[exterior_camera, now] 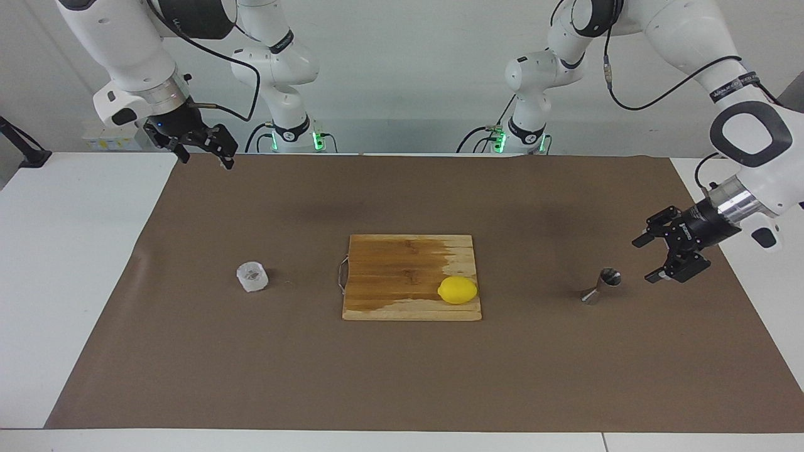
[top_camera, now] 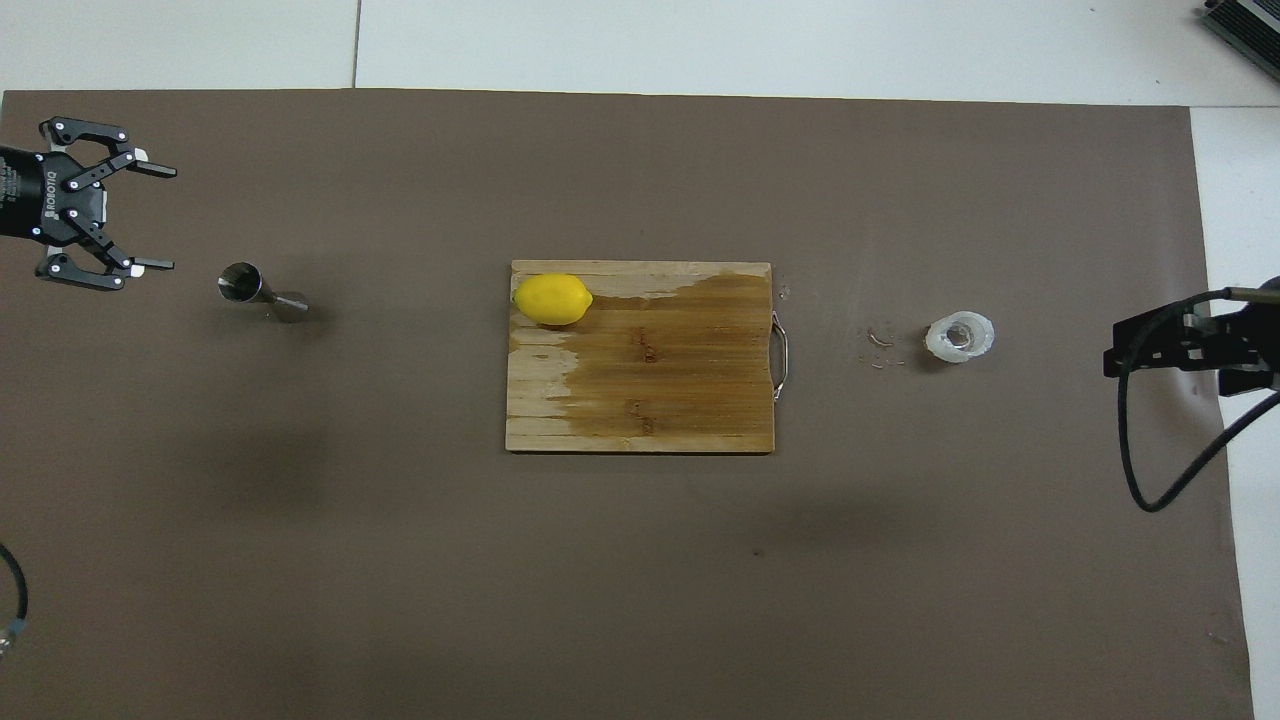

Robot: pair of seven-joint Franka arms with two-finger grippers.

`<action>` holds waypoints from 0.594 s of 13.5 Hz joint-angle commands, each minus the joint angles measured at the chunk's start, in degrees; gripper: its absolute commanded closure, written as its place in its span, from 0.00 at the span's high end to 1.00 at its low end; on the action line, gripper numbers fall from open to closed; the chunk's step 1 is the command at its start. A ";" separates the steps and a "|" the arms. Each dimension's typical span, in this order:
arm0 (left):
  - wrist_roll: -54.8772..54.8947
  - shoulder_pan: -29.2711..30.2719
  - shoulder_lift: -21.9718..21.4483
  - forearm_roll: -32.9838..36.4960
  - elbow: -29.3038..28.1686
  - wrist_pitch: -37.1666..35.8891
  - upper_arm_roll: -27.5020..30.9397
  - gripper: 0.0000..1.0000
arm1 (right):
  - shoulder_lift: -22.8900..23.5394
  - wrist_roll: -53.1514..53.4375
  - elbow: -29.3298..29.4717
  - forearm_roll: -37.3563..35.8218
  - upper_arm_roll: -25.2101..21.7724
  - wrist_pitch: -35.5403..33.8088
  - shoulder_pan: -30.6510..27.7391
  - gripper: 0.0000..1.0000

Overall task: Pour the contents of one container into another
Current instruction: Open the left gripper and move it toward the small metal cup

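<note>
The left gripper (exterior_camera: 647, 258) hangs well above the brown mat (exterior_camera: 402, 376) at the left arm's end of the table, fingers spread wide and pointing toward the steel jigger (exterior_camera: 601, 287). It is up and to one side of the jigger, still apart from it, nothing between the fingers. From overhead the same gripper (top_camera: 152, 218) shows both fingers splayed, clear of the jigger (top_camera: 262, 290).

The jigger stands on the mat on its own, well apart from the wooden cutting board (exterior_camera: 402, 267) in the middle of the table. On that board, a yellow lemon (exterior_camera: 457, 290) rests at the corner toward the left arm's end, on the edge farther from the robots. The board's metal handle (exterior_camera: 342, 275) faces the right arm's end.

Over there, the translucent plastic cup (exterior_camera: 252, 277) sits upright on the mat, near the board's handle side but not touching it. In the overhead view a few small specks lie on the mat beside the cup (top_camera: 959, 336).

The right gripper (exterior_camera: 206, 150) waits high over the mat's edge at the right arm's end, well apart from the cup, fingers open and holding nothing.
</note>
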 commanded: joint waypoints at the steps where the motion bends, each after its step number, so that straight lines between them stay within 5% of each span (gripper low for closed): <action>1: -3.64 1.55 5.04 -1.05 4.47 0.01 -0.43 1.00 | 0.07 -1.14 0.12 0.38 -0.51 -0.74 0.34 1.00; 5: -3.55 3.57 7.25 -3.93 3.42 3.26 -0.60 1.00 | 0.07 -1.14 0.12 0.38 -0.51 -0.74 0.34 1.00; 8: -2.94 3.49 5.24 -4.39 -3.94 5.89 -0.60 1.00 | 0.07 -1.05 0.12 0.38 -0.51 -0.74 0.34 1.00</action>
